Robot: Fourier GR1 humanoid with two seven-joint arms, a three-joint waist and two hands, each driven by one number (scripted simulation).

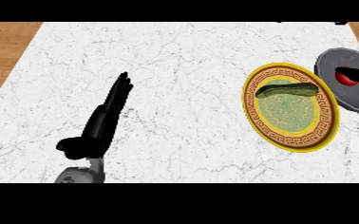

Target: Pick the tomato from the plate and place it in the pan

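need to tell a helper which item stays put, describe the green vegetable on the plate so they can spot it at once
On the white marble counter, look to the right side for the round plate with a yellow rim and patterned border. The long dark green vegetable lies across its upper part. It is the only thing on the plate; the red item sits apart in the grey pan at the right edge.

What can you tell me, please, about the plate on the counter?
The plate is round with a yellow rim, a dark key-pattern band and a mottled green centre. It looks glazed and lies flat on the white marble counter, at the right. A dark green cucumber lies across its upper part. The grey pan is beside its upper right edge.
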